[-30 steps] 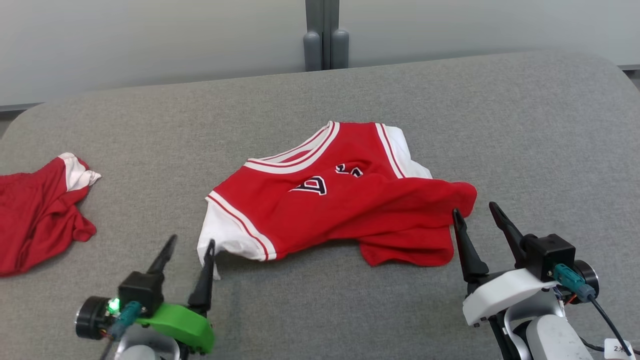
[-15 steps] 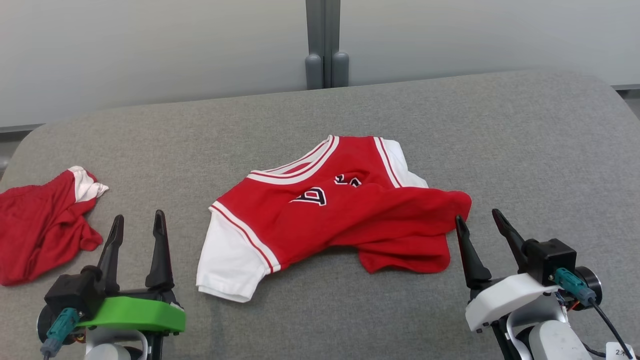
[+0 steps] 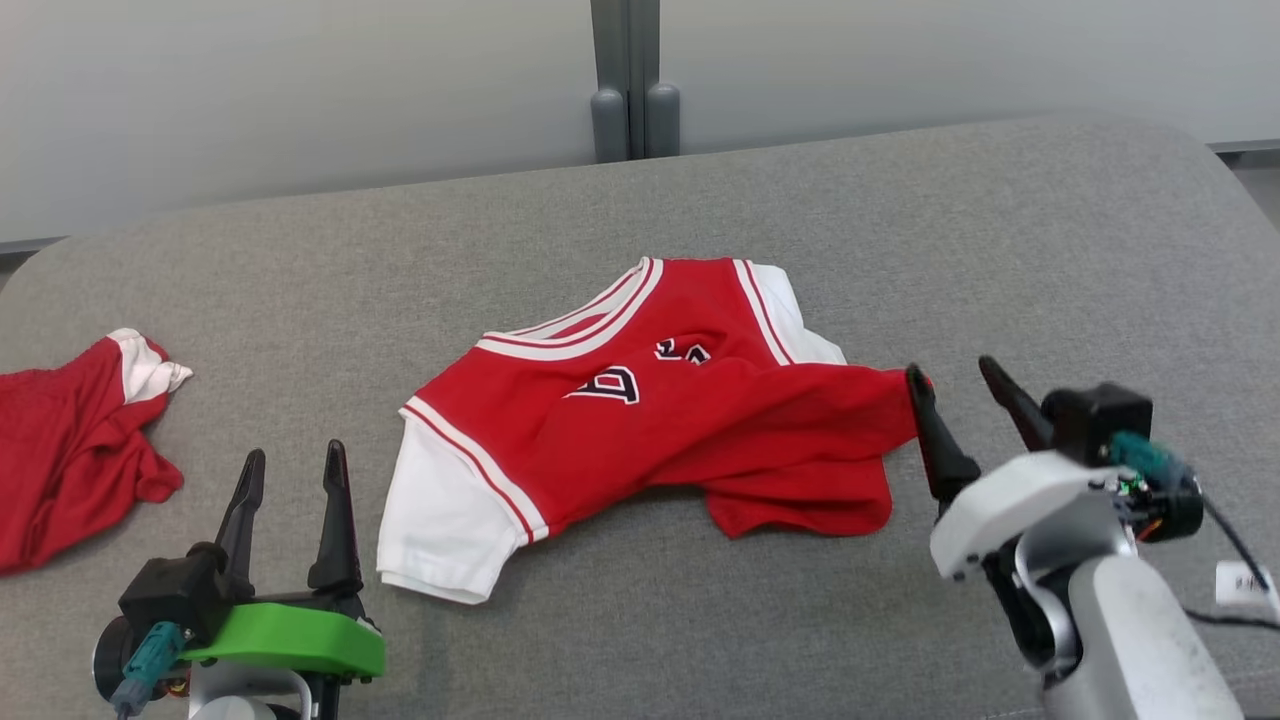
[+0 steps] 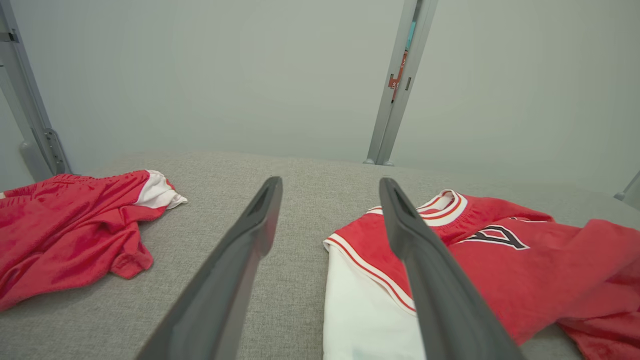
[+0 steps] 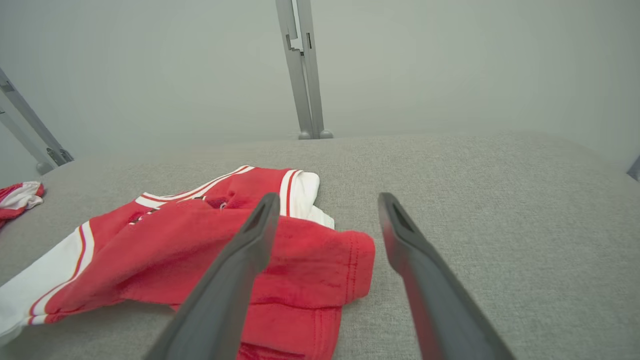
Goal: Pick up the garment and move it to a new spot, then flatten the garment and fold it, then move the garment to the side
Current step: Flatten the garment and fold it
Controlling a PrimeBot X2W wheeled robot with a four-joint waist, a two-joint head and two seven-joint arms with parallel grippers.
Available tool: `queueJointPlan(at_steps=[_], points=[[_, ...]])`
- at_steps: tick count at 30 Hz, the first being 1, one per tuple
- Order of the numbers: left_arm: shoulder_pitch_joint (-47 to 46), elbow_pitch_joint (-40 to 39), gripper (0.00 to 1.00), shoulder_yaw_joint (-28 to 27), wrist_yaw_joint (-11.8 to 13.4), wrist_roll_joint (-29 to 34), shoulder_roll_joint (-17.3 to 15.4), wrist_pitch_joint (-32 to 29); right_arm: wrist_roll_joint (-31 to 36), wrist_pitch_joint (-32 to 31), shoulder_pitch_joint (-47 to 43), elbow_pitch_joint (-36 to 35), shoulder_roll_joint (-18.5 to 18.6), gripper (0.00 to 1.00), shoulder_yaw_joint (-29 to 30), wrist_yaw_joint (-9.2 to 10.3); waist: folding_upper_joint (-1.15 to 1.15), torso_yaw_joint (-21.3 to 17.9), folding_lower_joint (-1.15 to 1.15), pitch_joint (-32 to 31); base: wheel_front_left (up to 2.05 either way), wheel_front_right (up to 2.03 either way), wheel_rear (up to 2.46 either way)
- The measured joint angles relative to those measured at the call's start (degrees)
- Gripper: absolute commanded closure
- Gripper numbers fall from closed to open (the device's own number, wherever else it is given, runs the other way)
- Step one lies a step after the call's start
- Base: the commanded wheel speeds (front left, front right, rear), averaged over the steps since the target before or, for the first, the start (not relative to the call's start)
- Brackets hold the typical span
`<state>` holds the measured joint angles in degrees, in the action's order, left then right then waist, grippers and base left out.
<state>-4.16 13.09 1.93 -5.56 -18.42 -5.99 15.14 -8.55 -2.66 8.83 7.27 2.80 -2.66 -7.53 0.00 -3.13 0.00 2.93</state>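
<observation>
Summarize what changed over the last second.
Left gripper backed off the white sleeve of the jersey toward the robot's left, jaws open; the sleeve now lies spread flatter. Right gripper stays open at the red hem. Other red garment unmoved.

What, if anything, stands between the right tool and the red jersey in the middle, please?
Nothing visible does: the open right tool sits at the jersey's bunched red edge, and in its wrist view it partly overlaps the cloth.
</observation>
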Motion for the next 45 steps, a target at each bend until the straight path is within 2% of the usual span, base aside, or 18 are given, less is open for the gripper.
queueJointPlan(at_steps=[4, 8, 12, 19, 32, 33, 34, 38, 45], points=[[-0.76, -0.55, 0.00, -0.16, -0.53, 0.94, 0.40, 0.00, -4.33, -14.00, 9.55, 3.42, 0.19, 0.00, 1.69, 0.01, 0.00, 0.28, 0.00, 1.73, 0.00, 0.00, 0.00], [-2.94, -0.97, 0.00, 0.46, -1.01, 1.75, 0.83, 0.00, -6.81, -26.96, 18.77, 8.88, 3.20, 0.00, 2.02, 0.01, 0.00, 1.22, 0.00, 3.77, 0.00, 0.00, 0.00], [-4.65, -0.89, 0.00, 0.99, -1.32, 2.09, 1.01, 0.00, -9.56, -34.22, 25.16, 13.59, 5.92, 0.00, 0.52, 0.02, 0.00, 2.89, 0.00, 5.83, 0.00, 0.00, 0.00], [-6.90, -0.77, 0.00, 1.80, -1.57, 2.47, 1.35, -0.01, -12.77, -40.07, 31.62, 21.73, 10.09, 0.00, -3.77, 0.02, 0.00, 6.23, 0.00, 9.56, 0.00, 0.00, 0.00], [-9.11, -0.21, 0.00, 3.67, -1.74, 2.40, 1.99, 0.00, -16.64, -39.08, 34.98, 33.49, 10.94, 0.00, -10.35, 0.08, 0.00, 12.20, 0.00, 14.02, 0.00, 0.00, 0.00], [-9.11, -0.11, 0.00, 3.74, -1.74, 2.38, 2.00, 0.00, -17.17, -39.41, 35.12, 33.73, 11.27, 0.55, -11.36, 0.16, 0.00, 12.52, 0.00, 14.14, 0.00, 0.00, 0.00], [-9.11, -0.04, 0.00, 3.72, -1.74, 2.38, 2.00, 0.00, -17.59, -39.62, 35.24, 33.75, 11.60, 1.00, -12.24, 0.20, 0.00, 12.73, 0.00, 14.19, 0.00, 0.00, 0.00], [-9.11, -0.02, 0.00, 3.35, -1.74, 2.38, 2.07, -0.01, -17.30, -36.52, 35.50, 33.12, 13.55, 1.00, -15.84, 0.04, 0.00, 13.08, 0.00, 13.79, 0.00, 0.00, 0.00], [-9.09, 0.04, 0.00, 3.61, -1.75, 2.37, 2.20, 0.00, -10.69, -25.83, 40.76, 31.65, 18.66, 1.00, -17.93, -0.01, 0.00, 12.97, 0.00, 12.46, 0.00, 0.00, 0.00]])
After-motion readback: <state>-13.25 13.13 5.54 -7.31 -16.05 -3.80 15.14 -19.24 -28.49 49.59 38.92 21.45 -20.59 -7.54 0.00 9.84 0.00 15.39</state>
